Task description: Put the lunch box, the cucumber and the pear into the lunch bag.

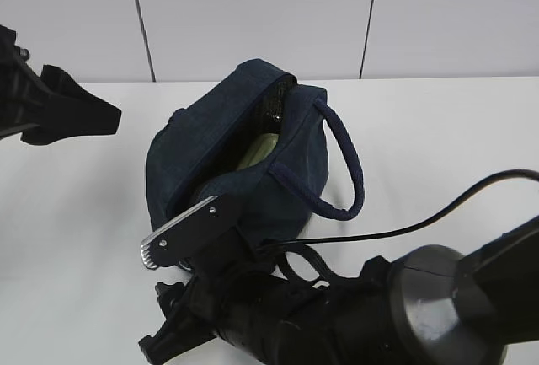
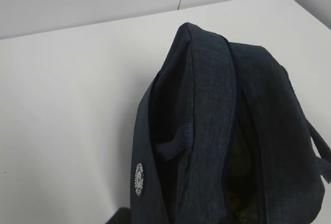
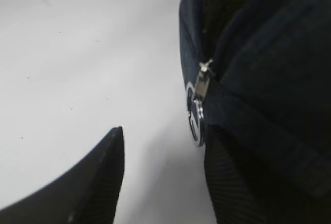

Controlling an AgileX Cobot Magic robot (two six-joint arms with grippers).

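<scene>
Nearest in the exterior view: right arm (image 1: 404, 310), dark and bulky, reaching in from the lower right toward the bag (image 1: 244, 158). Right gripper (image 1: 189, 260) at the bag's near end, one black finger (image 1: 181, 234) close against the fabric. In the right wrist view, jaws apart: one black finger clear of the bag on the left, the other close against the fabric on the right, nothing clamped between them. Silver ring pull (image 3: 195, 113) hanging at the bag's near edge, just beside the right-hand finger; contact not determinable.

Cable (image 1: 438, 209) looping from the right arm across the table (image 1: 76, 213), right of the bag.

Bag at table centre, slumped, top zipper open. Loop handle (image 1: 345, 163) draped over the right side. Inside the opening, pale green lid of the box (image 1: 257, 152) partly visible. Cucumber and pear not identifiable; interior dark in the left wrist view, contents unclear. Small round white badge (image 2: 138, 179) on the bag's side.

Left arm (image 1: 50, 104) far left of the bag, raised, well apart from it. Left gripper outside its wrist view; fingers about half open.

Behind the bag: pale wall (image 1: 253, 11) with dark vertical seams.
</scene>
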